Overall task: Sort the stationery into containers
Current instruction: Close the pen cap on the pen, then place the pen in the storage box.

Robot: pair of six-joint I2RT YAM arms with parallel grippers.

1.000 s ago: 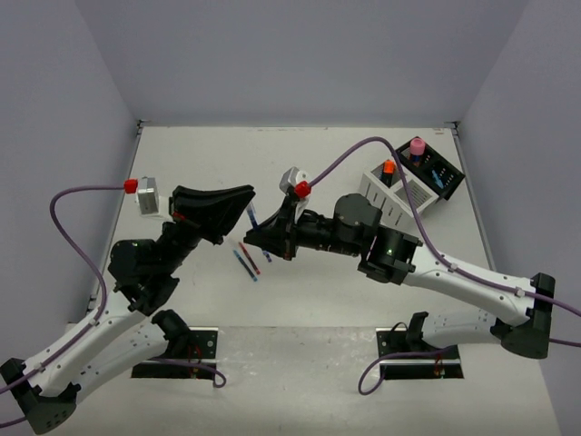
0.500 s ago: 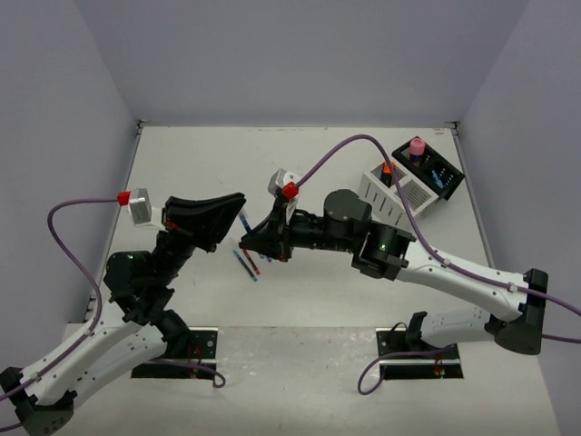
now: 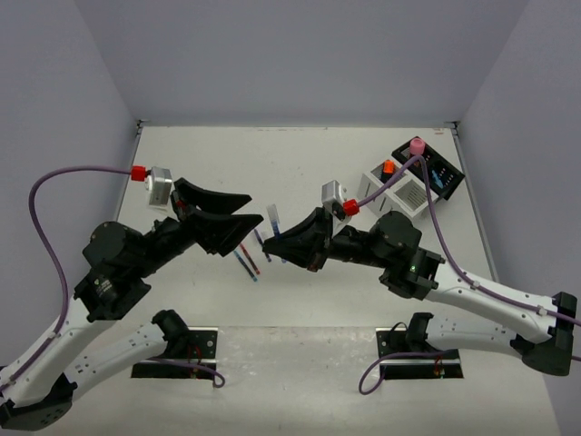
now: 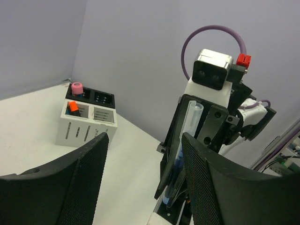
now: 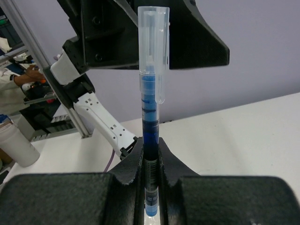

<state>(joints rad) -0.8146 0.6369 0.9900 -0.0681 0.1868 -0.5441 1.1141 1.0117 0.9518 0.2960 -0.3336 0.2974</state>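
You are looking over a pale table (image 3: 182,163), where your left end effector (image 3: 247,211) is hovering with its jaws spread wide, gripping nothing. It is facing your right end effector (image 5: 150,150), which is pinching a blue pen (image 5: 151,93) by its lower end. At the far right, the white box (image 3: 399,193) is holding an orange-capped highlighter (image 3: 388,167) and the adjoining black box (image 3: 440,173) a pink cylinder (image 3: 417,145). Loose pens (image 3: 245,262) are lying between the arms.

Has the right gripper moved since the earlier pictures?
Yes. Seen from above, the right gripper, shut on a thin blue pen with a clear cap, has shifted rightward, away from the loose pens, toward the white slotted box.
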